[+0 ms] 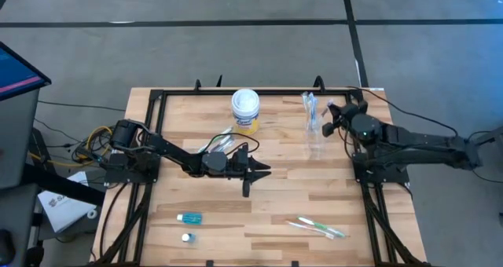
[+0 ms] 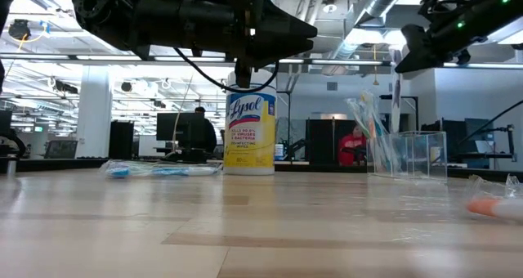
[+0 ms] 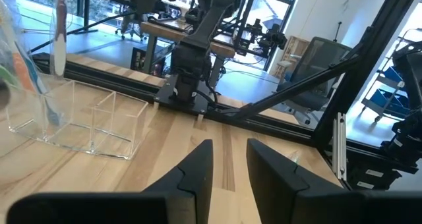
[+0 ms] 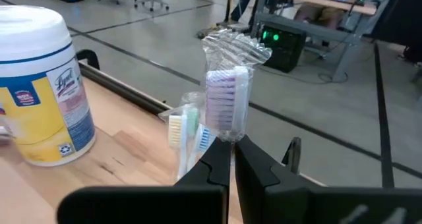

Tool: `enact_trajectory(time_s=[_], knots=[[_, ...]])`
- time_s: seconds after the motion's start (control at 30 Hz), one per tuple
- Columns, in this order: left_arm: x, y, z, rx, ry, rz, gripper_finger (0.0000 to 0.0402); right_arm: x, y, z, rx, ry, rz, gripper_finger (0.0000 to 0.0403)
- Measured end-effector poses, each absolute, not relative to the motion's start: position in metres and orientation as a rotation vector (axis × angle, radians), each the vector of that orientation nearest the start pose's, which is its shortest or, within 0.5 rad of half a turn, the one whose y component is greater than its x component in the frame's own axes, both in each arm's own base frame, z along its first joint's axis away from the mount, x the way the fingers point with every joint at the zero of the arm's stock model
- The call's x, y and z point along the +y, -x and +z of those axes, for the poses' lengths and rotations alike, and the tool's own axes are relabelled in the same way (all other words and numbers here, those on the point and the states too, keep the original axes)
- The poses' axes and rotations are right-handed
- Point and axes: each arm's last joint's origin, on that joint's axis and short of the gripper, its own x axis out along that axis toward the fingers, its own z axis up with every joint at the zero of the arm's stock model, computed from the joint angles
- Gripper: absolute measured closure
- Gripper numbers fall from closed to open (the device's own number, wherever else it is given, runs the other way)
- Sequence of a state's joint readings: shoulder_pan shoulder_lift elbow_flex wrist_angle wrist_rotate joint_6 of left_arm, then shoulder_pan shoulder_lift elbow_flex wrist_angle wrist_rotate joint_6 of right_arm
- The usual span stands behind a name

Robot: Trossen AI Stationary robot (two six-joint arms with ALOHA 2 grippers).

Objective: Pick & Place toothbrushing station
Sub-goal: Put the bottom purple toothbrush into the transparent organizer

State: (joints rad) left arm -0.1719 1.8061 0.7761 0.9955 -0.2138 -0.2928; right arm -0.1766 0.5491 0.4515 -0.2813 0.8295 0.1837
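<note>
- My right gripper [image 4: 232,159] pinched a wrapped toothbrush [image 4: 227,105] upright above the clear holder [image 1: 315,133], apparently for slotting in.
- My left gripper [image 3: 227,159] hung mid-table, part-open, empty.

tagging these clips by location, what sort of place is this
Most likely an open-plan robotics lab or workshop. A wooden table in a black frame carries two robot arms; behind it, the low view shows desks with monitors, exposed ceiling ducts and a seated person.
</note>
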Motion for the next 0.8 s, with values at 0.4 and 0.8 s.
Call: enact_trajectory(time_s=[0.4,0.8], knots=[[-0.055,-0.351,0.178,0.028,0.286,0.047,0.0314,-0.063,-0.134,0.233,0.381,-0.067,-1.027,0.0403],[-0.055,-0.351,0.178,0.028,0.289,0.050,0.0314,-0.071,-0.137,0.195,0.349,-0.145,-0.975,0.0403]])
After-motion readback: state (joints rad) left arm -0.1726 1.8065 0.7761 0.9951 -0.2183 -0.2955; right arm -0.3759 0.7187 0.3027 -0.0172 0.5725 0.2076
